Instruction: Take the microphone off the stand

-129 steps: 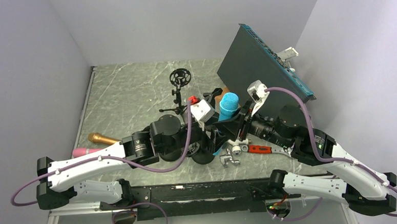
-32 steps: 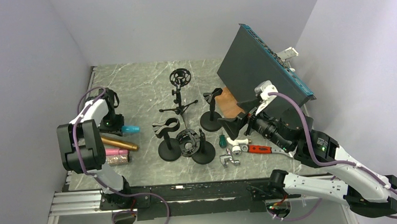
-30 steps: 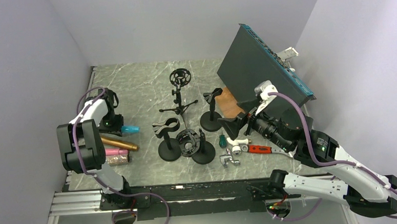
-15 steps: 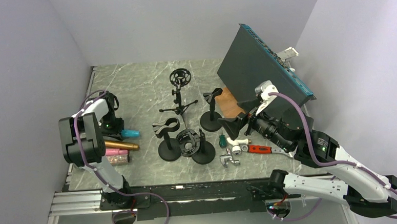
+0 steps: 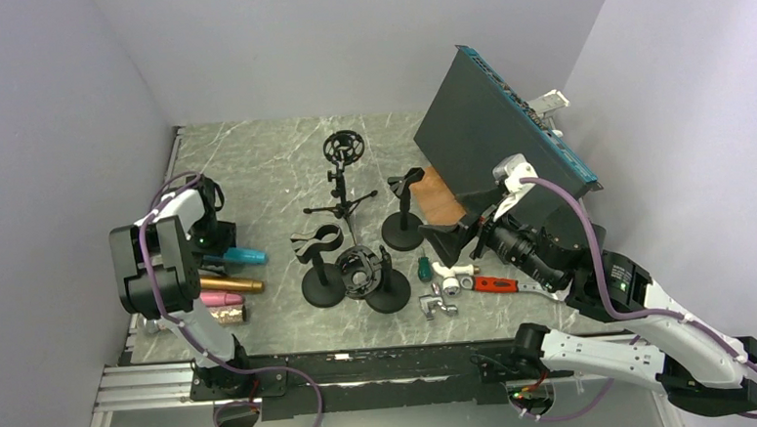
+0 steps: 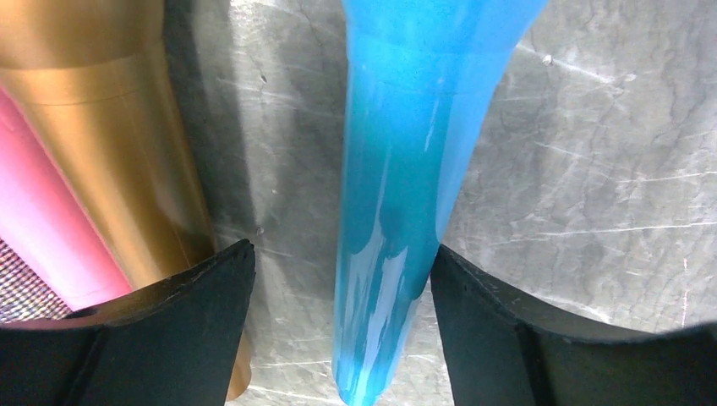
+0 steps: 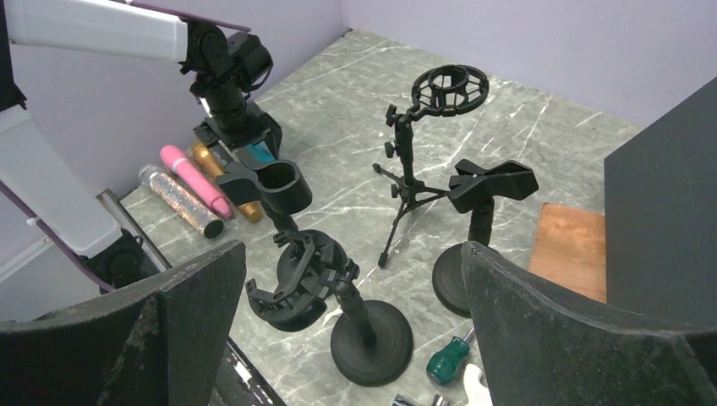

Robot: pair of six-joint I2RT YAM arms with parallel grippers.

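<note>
Currently, left gripper (image 6: pixel 340 249): wide open and pointing straight down at the bench (image 6: pixel 592 169), holding nothing.
Left fingers: they straddle the handle of the blue microphone (image 6: pixel 397 169). The 3 o'clock finger (image 6: pixel 507 338) is at the handle's edge, and whether it touches cannot be told. The 9 o'clock finger overlaps the gold microphone (image 6: pixel 110 152).
Blue microphone: lies flat on the bench at 9 o'clock from the 4 black stands (image 5: pixel 391 293) and well apart from them, with its narrow end toward the stands.
Neighbours: the gold microphone is just beside it, with the pink microphone (image 6: pixel 42 228) next beyond that.
Left arm (image 5: pixel 157 269): folded up tall by the bench's 9 o'clock edge, its wrist bent down over the microphones.
Right gripper (image 7: pixel 353 247): wide open, with nothing between the fingers, and raised off the bench.
Right arm (image 5: pixel 643 302): reaches in from 5 o'clock in front of the dark panel (image 5: pixel 488 129), its gripper facing the stands toward 9 o'clock, above the green screwdriver (image 5: pixel 422 267).
</note>
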